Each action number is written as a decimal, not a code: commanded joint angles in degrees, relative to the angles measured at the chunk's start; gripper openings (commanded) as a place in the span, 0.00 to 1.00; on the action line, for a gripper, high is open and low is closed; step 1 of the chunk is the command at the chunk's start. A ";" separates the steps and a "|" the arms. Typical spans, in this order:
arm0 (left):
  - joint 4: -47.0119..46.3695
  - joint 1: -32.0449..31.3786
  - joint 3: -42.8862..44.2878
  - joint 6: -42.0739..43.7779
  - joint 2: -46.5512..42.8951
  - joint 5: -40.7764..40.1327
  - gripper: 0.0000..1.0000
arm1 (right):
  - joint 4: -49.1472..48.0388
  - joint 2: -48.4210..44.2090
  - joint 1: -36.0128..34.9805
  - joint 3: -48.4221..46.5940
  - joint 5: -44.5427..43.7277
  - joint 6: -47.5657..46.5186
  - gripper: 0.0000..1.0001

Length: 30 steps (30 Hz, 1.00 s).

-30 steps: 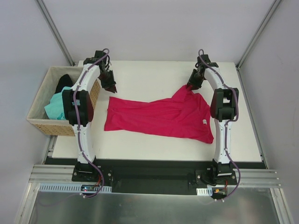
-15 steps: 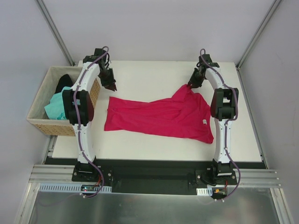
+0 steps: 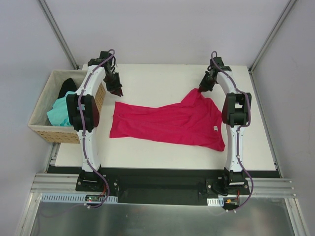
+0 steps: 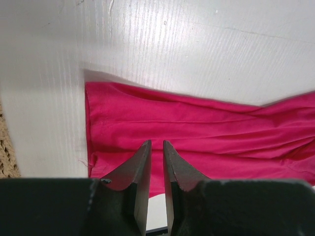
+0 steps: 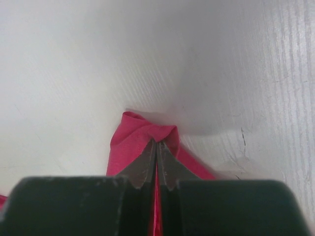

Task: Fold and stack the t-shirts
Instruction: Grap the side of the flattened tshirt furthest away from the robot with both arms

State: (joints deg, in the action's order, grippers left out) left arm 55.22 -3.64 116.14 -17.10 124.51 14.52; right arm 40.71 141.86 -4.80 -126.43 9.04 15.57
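The right gripper (image 5: 157, 147) is clamped on a bunched fold at the far right corner of the crimson t-shirt (image 3: 167, 123), which lies rumpled on the white table (image 3: 162, 78); the left gripper (image 4: 156, 145) hangs over its left edge, jaws a narrow slit apart, holding nothing. The mint-green t-shirt (image 3: 58, 114) and black t-shirt (image 3: 66, 87) sit in the wicker basket (image 3: 49, 135). With one corner pinched, a pull may drag the whole shirt or the thin bite may slip
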 commanded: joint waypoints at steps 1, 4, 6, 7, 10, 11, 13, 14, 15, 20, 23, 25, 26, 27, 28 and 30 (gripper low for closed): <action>1.64 0.65 3.04 -0.21 1.35 0.33 0.15 | -1.16 -4.56 0.40 1.27 0.19 -0.19 0.01; 1.64 0.65 3.74 -0.39 1.70 0.86 0.14 | -1.77 -6.50 0.32 2.76 -0.07 -0.54 0.01; 1.56 0.65 4.01 -0.48 1.88 1.30 0.14 | -1.51 -7.65 0.32 2.94 -0.25 -0.81 0.01; 1.56 0.65 4.18 -0.48 1.97 1.30 0.14 | -1.34 -8.09 0.32 3.03 -0.25 -0.89 0.01; 1.56 0.65 4.36 -0.48 2.14 1.56 0.14 | -1.42 -9.85 0.23 3.91 -0.42 -1.07 0.01; 1.56 0.65 4.36 -0.48 2.14 1.73 0.14 | -1.51 -10.37 0.31 4.61 -0.51 -1.07 0.01; 1.56 0.56 4.36 -0.56 2.14 1.91 0.14 | -1.77 -11.52 0.23 5.14 -0.86 -1.16 0.01; 1.47 0.56 4.27 -0.48 2.06 2.00 0.14 | -1.77 -11.78 0.14 5.40 -0.95 -1.42 0.01; 1.47 0.56 4.19 -0.56 2.05 1.91 0.14 | -1.69 -12.31 0.14 5.49 -1.04 -1.51 0.01; 1.29 0.56 3.40 -0.65 1.70 1.74 0.13 | -1.51 -13.54 0.14 6.19 -1.04 -1.60 0.01; 0.68 0.56 3.48 -0.39 2.49 1.47 0.14 | -1.60 -14.16 -0.21 6.90 -1.21 -1.86 0.01; 0.41 0.56 4.01 -0.39 3.19 1.21 0.17 | -1.68 -14.33 -0.39 7.51 -1.22 -1.86 0.01; 0.41 0.56 4.88 -0.21 4.15 1.21 0.19 | -1.69 -14.33 -0.30 7.78 -1.04 -1.95 0.01; 0.41 0.56 5.32 -0.12 4.69 1.21 0.25 | -1.60 -14.33 -0.30 8.21 -0.95 -1.95 0.01; 0.33 0.56 6.02 -0.12 5.56 0.77 0.26 | -1.60 -14.51 -0.39 8.57 -0.95 -1.95 0.01; 0.33 0.56 6.91 0.23 6.62 0.33 0.26 | -1.60 -14.68 -0.47 9.09 -1.04 -2.21 0.01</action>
State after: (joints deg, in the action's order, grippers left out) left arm 55.20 -3.64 119.77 -17.15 128.68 15.59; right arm 39.22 131.33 -4.86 -118.28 8.36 14.26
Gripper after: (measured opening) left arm 0.255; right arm 0.018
